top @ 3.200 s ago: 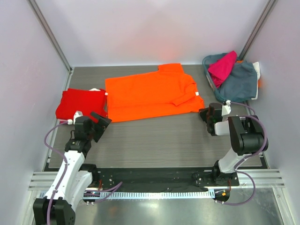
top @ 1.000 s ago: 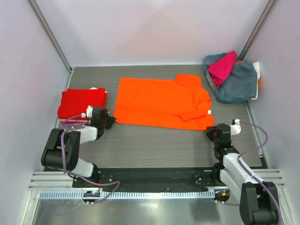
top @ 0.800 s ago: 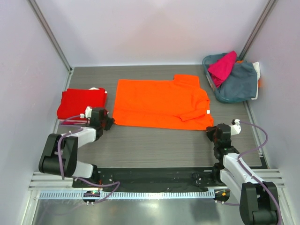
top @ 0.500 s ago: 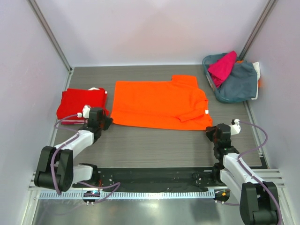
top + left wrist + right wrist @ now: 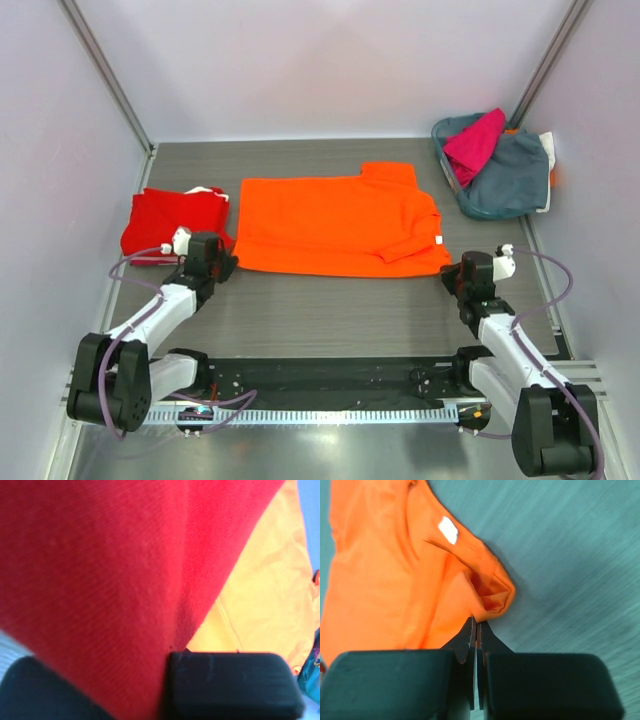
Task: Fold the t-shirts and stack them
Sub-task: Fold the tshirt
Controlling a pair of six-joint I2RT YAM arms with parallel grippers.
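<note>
The left tool (image 5: 222, 266) is pressed together on the near left corner of the orange shirt (image 5: 330, 222). The right tool (image 5: 476, 626) pinches its near right corner. The shirt lies spread mid-worktop (image 5: 330, 310), with the folded red shirt (image 5: 168, 220) just to its left.

White links (image 5: 158, 310), black joints (image 5: 205, 255), purple cables (image 5: 545, 258), black right tool (image 5: 476, 630).

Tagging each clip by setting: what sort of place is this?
Probably a lab robot cell: plain pale walls enclose a grey table, robot arms are bolted to its metal rail, and a pile of clothes waits.
</note>
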